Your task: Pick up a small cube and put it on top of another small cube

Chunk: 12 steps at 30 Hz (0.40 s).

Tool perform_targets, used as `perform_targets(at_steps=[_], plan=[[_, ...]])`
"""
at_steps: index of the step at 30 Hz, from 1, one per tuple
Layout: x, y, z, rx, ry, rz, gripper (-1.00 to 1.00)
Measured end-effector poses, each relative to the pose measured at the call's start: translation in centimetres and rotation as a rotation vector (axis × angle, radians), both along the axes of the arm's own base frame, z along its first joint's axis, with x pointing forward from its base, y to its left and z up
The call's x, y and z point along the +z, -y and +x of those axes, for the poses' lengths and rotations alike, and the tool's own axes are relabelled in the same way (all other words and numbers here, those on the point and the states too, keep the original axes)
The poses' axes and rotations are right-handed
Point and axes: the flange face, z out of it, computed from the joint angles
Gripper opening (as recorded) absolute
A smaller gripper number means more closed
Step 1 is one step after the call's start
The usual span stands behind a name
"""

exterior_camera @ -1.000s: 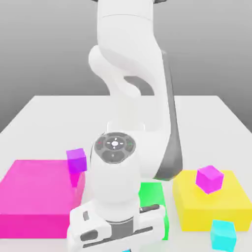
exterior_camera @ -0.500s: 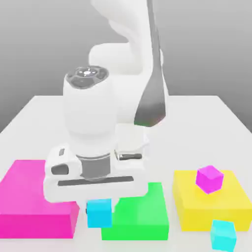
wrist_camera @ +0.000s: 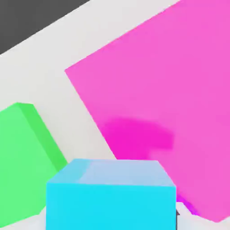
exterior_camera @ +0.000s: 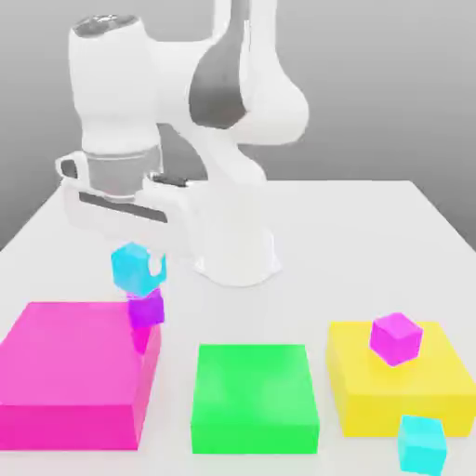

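My gripper (exterior_camera: pixel 138 270) is shut on a small cyan cube (exterior_camera: pixel 133 267) and holds it in the air at the exterior view's left. Directly under it a small magenta-purple cube (exterior_camera: pixel 146 310) sits on the far corner of the big flat pink block (exterior_camera: pixel 70 367). The two cubes are very close; I cannot tell whether they touch. In the hand view the cyan cube (wrist_camera: pixel 110 195) is close up between the fingers, over the pink block (wrist_camera: pixel 170 90). A second cyan cube (exterior_camera: pixel 422 444) lies on the table at the exterior view's right.
A flat green block (exterior_camera: pixel 251 395) lies in the middle and a flat yellow block (exterior_camera: pixel 437 381) at the exterior view's right, with another magenta-purple cube (exterior_camera: pixel 396 337) on it. The green block (wrist_camera: pixel 22 152) and the white table (wrist_camera: pixel 49 63) lie beside the pink block.
The arm has swung up and to the exterior view's left, carrying the cyan cube from beside the green block to just over the magenta-purple cube on the pink block.
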Motion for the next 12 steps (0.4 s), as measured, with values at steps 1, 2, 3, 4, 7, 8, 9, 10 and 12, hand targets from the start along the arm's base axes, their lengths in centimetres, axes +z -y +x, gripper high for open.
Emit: perform_targets(at_steps=[1, 2, 3, 4, 7, 8, 9, 10, 12], plan=[[0.1, 0.2, -1.0, -0.042, -0.001, -0.003, -1.00], [0.2, 0.3, -2.1, -0.083, -0.002, -0.006, -1.00], [-0.1, 0.4, -2.7, -0.113, -0.003, -0.008, -1.00], [-0.8, 0.4, -3.0, -0.127, -0.004, -0.009, -1.00], [-3.6, 0.5, -3.2, -0.140, -0.005, -0.012, -1.00], [-4.7, 0.5, -3.2, -0.141, -0.005, -0.012, -1.00], [-5.7, 0.5, -3.3, -0.141, -0.005, -0.013, 1.00], [-5.7, 0.5, -3.3, -0.141, -0.005, -0.013, 1.00], [-5.7, 0.5, -3.3, -0.141, -0.005, -0.013, 1.00]])
